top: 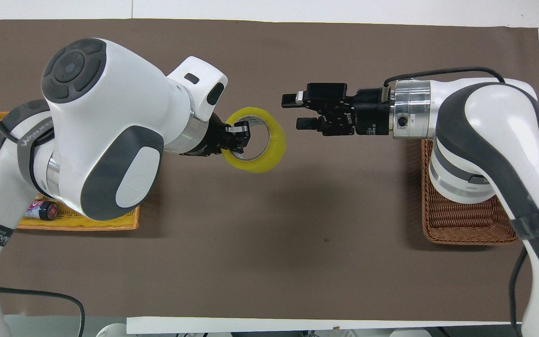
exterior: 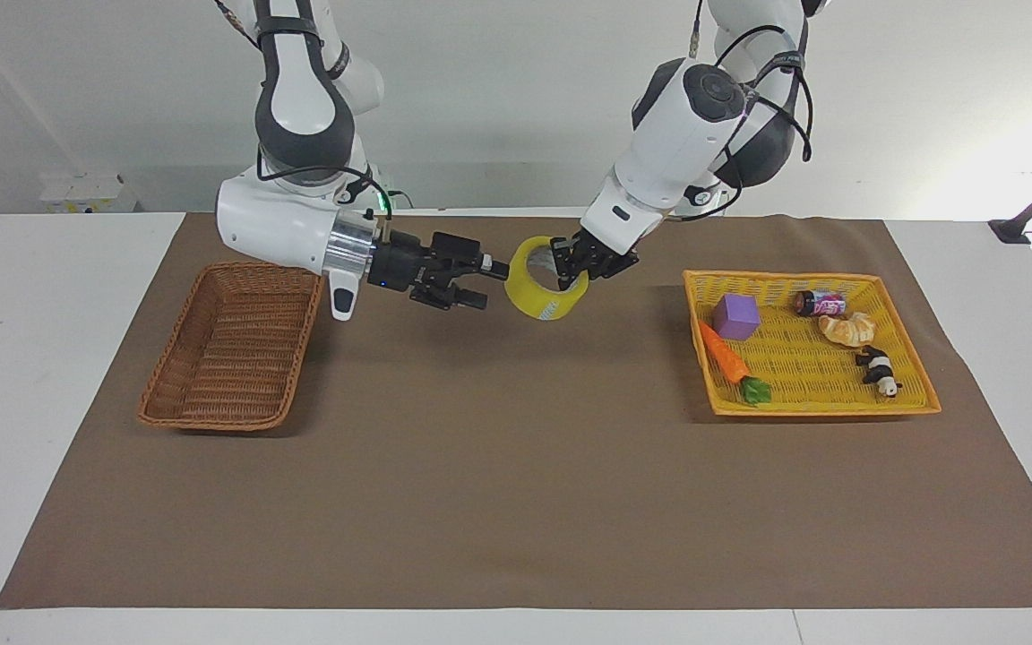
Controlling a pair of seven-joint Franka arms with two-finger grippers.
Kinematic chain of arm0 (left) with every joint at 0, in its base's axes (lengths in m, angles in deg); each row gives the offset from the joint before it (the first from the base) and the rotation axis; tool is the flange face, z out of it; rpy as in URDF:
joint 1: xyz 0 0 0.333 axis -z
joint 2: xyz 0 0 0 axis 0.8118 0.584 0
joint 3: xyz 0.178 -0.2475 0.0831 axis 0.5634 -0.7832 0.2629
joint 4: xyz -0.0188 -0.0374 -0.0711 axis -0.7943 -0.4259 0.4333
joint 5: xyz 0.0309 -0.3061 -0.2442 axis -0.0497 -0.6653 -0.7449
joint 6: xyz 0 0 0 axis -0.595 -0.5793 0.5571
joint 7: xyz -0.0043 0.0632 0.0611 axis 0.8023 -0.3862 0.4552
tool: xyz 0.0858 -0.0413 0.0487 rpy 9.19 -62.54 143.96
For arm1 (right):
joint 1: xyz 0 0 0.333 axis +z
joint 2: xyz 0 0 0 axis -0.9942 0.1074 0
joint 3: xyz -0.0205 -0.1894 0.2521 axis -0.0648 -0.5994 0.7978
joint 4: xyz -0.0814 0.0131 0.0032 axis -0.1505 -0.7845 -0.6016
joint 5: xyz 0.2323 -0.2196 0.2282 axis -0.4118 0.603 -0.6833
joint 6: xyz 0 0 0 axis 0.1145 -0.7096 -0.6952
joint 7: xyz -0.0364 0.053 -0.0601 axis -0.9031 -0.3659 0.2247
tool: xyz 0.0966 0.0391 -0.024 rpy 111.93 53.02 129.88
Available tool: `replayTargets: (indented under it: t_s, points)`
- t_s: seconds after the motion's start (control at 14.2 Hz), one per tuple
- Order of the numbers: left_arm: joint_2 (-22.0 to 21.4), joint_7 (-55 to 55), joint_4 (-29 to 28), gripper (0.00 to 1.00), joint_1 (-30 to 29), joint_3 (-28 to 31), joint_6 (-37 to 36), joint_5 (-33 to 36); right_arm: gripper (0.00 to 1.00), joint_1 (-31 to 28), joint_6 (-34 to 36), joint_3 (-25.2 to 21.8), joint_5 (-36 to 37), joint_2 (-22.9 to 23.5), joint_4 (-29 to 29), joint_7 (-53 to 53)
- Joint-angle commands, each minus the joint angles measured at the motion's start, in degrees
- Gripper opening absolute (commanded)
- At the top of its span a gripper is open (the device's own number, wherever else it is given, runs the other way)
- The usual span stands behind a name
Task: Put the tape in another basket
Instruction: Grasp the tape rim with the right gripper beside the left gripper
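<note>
The left gripper [exterior: 570, 266] was clamped on the rim of the wide ring of translucent yellow packing tape [exterior: 541, 294], holding it in the air over the middle of the brown mat [exterior: 516, 466]. The right gripper [exterior: 485, 282] (jaws spread wide, holding nothing) hung just beside the tape. The brown woven wicker basket [exterior: 234, 349] sat toward the right arm's end.

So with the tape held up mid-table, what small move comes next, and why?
Probably the right gripper eases forward to straddle the tape's rim: it is open and just short of the roll, which the left gripper grips above the mat, away from the wicker basket.
</note>
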Motion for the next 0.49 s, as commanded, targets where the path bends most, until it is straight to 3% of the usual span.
replayTargets:
  t_s: [0.0, 0.42]
  points:
    - [-2.22, -0.42, -1.58, 0.01, -0.8, 0.22, -0.8, 0.59, 0.99, 1.3, -0.95, -0.17, -1.06, -1.33, 2.36, 2.29]
    - [-2.22, -0.33, -1.4, 0.01, -0.98, 0.22, -1.5, 0.67, 0.99, 3.58, -2.62, -0.17, -1.06, -2.38, 5.18, 6.78]
